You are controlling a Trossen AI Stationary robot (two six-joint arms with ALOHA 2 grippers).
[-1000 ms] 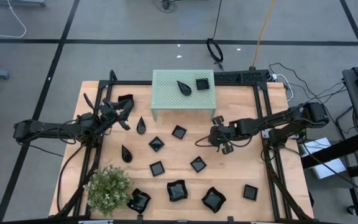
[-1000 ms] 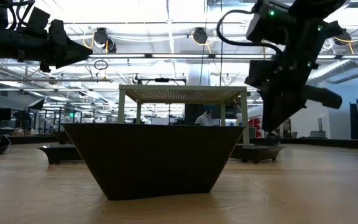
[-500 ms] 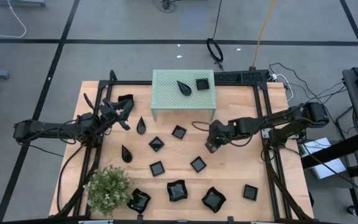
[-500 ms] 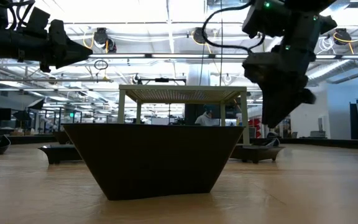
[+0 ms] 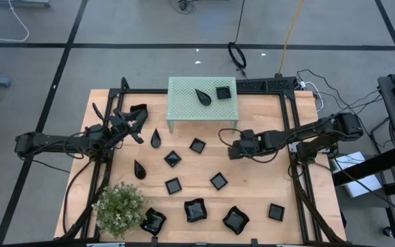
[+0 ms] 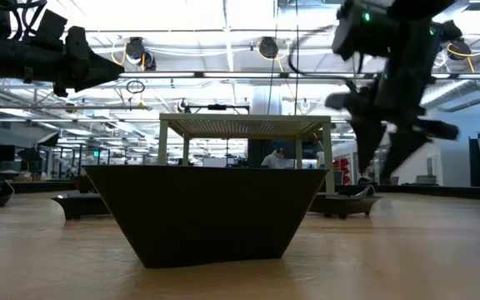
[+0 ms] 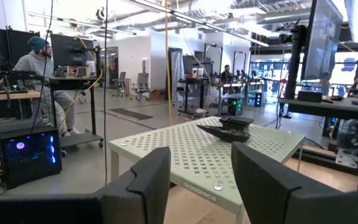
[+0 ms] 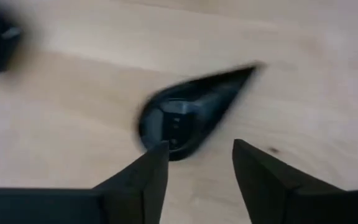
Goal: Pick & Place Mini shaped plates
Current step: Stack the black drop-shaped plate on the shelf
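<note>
On wood, teardrop plate (image 8: 194,112) before spread right tool (image 8: 196,163).

place: robotics lab | evidence: monitors on stands (image 7: 73,50), desktop computer (image 7: 27,155), ceiling ducts (image 7: 210,9)

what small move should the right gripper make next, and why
Probably lower straight down. The right gripper is open, and its wrist view shows a teardrop plate lying on the table just ahead of its fingers, not yet between them. The left gripper waits near the green stand.
</note>
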